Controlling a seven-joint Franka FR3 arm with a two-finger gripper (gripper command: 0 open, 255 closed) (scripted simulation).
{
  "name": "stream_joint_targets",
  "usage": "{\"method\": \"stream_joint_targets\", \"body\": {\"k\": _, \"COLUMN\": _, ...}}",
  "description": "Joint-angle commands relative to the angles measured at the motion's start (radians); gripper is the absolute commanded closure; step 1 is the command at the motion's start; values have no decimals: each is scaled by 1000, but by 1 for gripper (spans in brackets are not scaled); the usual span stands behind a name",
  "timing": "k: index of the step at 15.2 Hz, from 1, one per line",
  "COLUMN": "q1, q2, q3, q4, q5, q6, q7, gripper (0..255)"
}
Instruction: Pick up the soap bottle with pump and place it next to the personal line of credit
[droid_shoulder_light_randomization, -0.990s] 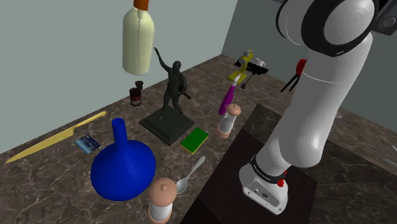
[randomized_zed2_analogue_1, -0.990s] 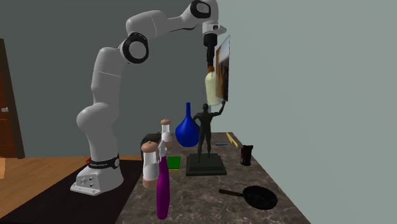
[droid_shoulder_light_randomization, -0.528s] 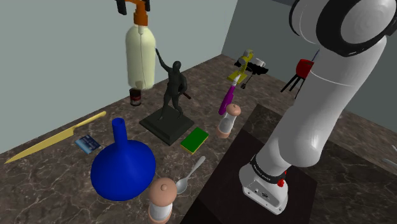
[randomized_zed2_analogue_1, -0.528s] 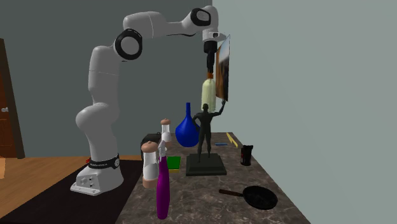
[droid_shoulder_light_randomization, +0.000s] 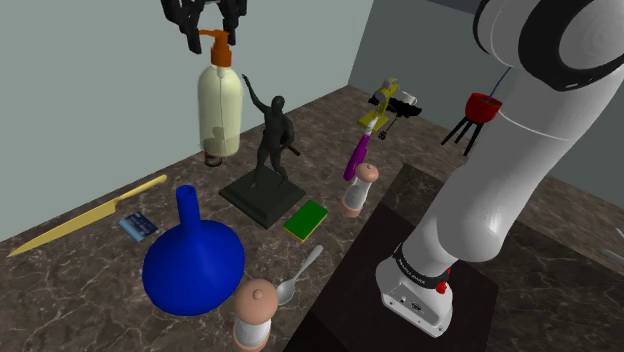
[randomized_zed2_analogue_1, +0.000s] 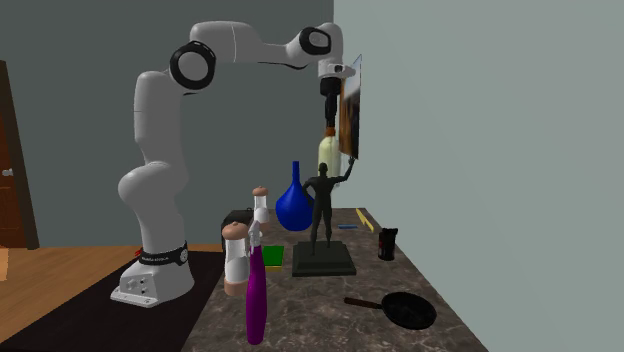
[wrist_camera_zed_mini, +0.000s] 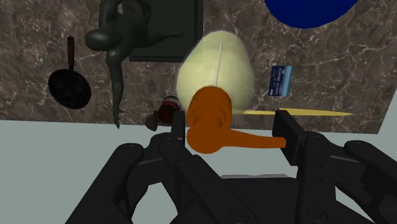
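Note:
A pale yellow soap bottle (droid_shoulder_light_randomization: 218, 110) with an orange pump hangs upright in the air above the back of the dark marble counter (droid_shoulder_light_randomization: 90, 285). My gripper (droid_shoulder_light_randomization: 212, 38) is shut on the pump head from above. In the wrist view the fingers (wrist_camera_zed_mini: 178, 127) clasp the orange pump (wrist_camera_zed_mini: 210, 121), with the bottle's body (wrist_camera_zed_mini: 216, 67) below. The second exterior view has the bottle (randomized_zed2_analogue_1: 326, 152) close to the wall, behind the statue. The small blue card (droid_shoulder_light_randomization: 137, 226) lies flat on the counter beside the yellow knife; it is also in the wrist view (wrist_camera_zed_mini: 280, 79).
A dark statue (droid_shoulder_light_randomization: 268, 150) on a square base stands just beside the bottle. A big blue vase (droid_shoulder_light_randomization: 195, 262), a long yellow knife (droid_shoulder_light_randomization: 90, 213), a small dark jar (wrist_camera_zed_mini: 167, 109), a green sponge (droid_shoulder_light_randomization: 306, 220), two pepper mills (droid_shoulder_light_randomization: 359, 190) and a frying pan (randomized_zed2_analogue_1: 405, 308) crowd the counter.
The gripper has come down with the bottle, which hangs lower now, its base near the statue's shoulder. The grip has not changed.

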Motion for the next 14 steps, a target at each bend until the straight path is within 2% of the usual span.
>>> {"method": "stream_joint_targets", "body": {"k": 1, "q1": -4, "q2": -14, "q3": -3, "q4": -46, "q5": 6, "q6": 35, "q7": -2, "gripper": 255}}
{"method": "stream_joint_targets", "body": {"k": 14, "q1": -15, "q2": -63, "q3": -10, "q4": -281, "q5": 24, "q6": 225, "q7": 0, "gripper": 255}}
